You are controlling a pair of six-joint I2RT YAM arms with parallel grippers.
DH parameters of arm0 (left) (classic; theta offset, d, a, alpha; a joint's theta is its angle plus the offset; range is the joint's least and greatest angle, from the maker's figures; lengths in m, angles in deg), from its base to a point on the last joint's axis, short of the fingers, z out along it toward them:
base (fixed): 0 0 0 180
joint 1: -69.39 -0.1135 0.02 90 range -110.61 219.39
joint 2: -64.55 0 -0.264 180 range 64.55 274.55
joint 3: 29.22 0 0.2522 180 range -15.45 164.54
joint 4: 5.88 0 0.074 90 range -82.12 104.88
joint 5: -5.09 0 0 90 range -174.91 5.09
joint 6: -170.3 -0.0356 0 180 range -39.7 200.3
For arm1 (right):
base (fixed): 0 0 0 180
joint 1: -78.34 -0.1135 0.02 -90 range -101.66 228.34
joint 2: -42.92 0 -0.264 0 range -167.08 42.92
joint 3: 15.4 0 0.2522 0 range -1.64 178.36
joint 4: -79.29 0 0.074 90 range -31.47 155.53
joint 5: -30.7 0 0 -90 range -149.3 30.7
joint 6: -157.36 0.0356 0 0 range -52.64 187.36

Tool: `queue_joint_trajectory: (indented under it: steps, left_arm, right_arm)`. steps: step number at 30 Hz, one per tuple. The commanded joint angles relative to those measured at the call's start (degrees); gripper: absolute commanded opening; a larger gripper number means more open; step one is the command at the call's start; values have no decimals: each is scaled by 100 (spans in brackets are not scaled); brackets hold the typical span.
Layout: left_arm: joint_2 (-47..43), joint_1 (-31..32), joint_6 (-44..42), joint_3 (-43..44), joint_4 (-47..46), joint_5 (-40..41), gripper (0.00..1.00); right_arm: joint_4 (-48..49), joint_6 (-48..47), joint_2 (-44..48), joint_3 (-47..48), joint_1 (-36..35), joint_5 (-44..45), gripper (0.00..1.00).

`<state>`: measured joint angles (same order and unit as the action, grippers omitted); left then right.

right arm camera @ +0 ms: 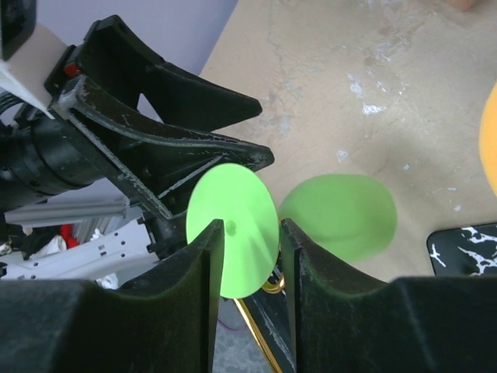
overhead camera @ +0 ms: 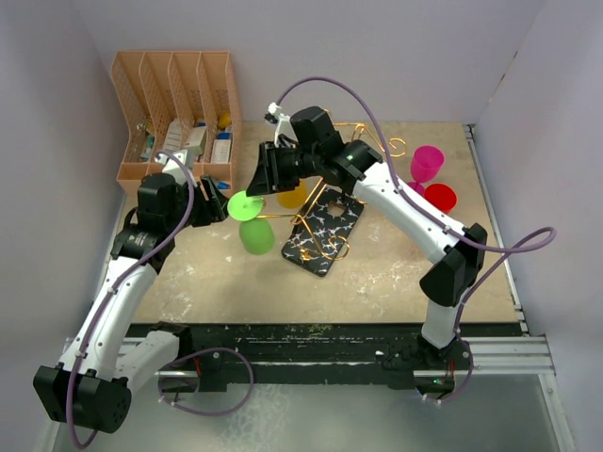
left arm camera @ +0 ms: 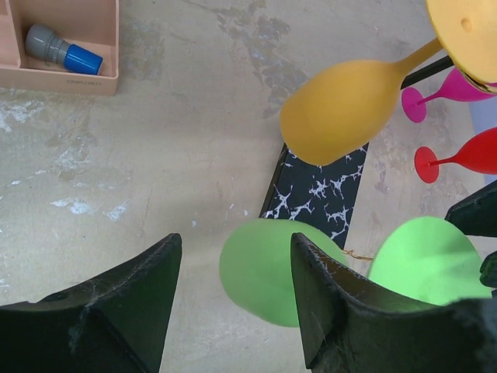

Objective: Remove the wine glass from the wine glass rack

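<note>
1. Top view: bright, even, diffuse overhead light; only soft, faint shadows on worktop [overhead camera: 396, 273].
2. Left wrist view: worktop sharp; left fingers [left arm camera: 116, 303] dark, slightly soft, little surface detail.
3. Right wrist view: right fingers [right arm camera: 178, 303] blurred, underexposed; green glass [right arm camera: 233, 210] saturated, flat-looking.

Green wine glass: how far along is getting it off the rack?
Done: the pink glass and red glass sit on the table, off the wine glass rack. In hand: fingers of the right gripper straddle the foot of the green wine glass, grip unclear; the left gripper is open by its bowl. Left: it seems to hang from a gold arm, so lift it clear.
</note>
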<state>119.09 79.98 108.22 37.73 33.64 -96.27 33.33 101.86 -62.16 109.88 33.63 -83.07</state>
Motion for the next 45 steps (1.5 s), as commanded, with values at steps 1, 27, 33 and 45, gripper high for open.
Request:
queue_joint_trajectory:
  steps: [1, 27, 33, 45]
  left_arm:
    - [12, 9, 20, 254, -301, -55, 61]
    - [74, 13, 47, 173, -354, -99, 61]
    - [120, 13, 40, 200, -369, -108, 61]
    - [394, 12, 90, 275, -575, -289, 61]
  right_arm:
    - [445, 39, 138, 95, -16, -416, 35]
    - [349, -152, 676, -344, -12, -5, 48]
    - [-124, -76, 662, -63, -12, 314, 48]
    - [-381, 61, 892, -246, -12, 626, 46]
